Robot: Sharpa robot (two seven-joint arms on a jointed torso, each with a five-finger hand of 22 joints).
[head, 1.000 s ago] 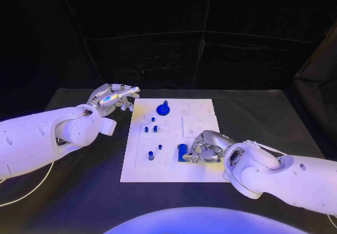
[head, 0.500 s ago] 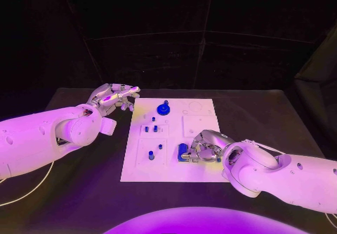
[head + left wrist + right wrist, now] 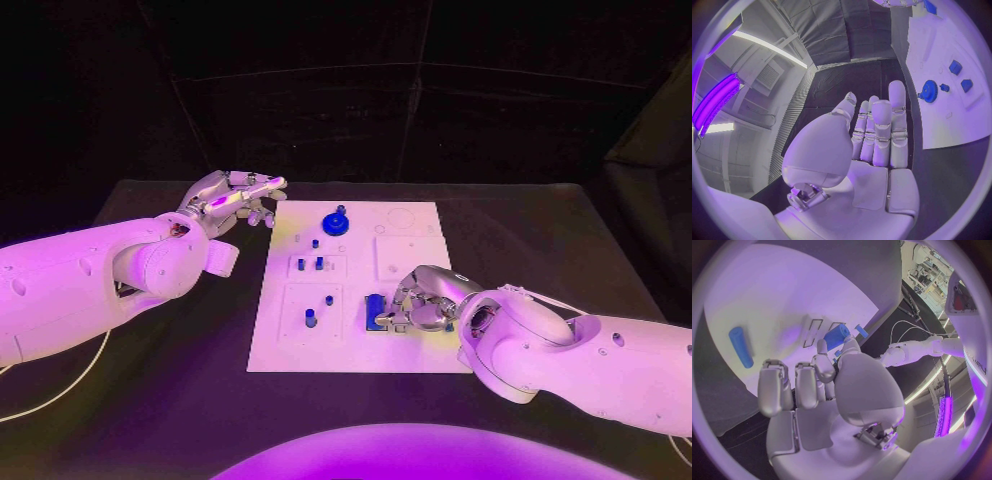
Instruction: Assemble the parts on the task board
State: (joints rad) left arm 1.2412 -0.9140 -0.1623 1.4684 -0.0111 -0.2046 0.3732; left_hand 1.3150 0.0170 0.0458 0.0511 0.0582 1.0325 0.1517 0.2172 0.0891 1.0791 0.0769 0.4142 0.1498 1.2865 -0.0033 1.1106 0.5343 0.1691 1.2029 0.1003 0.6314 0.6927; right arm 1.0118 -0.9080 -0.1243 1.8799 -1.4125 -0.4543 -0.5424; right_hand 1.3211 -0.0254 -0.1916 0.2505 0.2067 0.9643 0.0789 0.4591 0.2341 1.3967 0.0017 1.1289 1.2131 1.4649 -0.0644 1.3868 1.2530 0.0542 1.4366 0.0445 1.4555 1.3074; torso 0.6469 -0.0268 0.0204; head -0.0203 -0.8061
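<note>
The white task board (image 3: 353, 350) lies mid-table. A blue gear-like part (image 3: 335, 224) stands at its far end, and the same gear (image 3: 929, 91) shows in the left wrist view. Small blue pegs (image 3: 309, 265) stand nearer the board's middle, and another peg (image 3: 309, 321) on its near left. My right hand (image 3: 421, 300) is over the board's near right, its thumb and a finger above a blue block (image 3: 375, 309). A blue cylinder (image 3: 741, 346) lies loose on the board beside it. My left hand (image 3: 231, 200) hovers off the board's far left corner, fingers straight, holding nothing.
The black table (image 3: 548, 230) extends on both sides of the board. A thin white cable (image 3: 58, 390) trails on the table under my left arm. Dark curtains close off the back.
</note>
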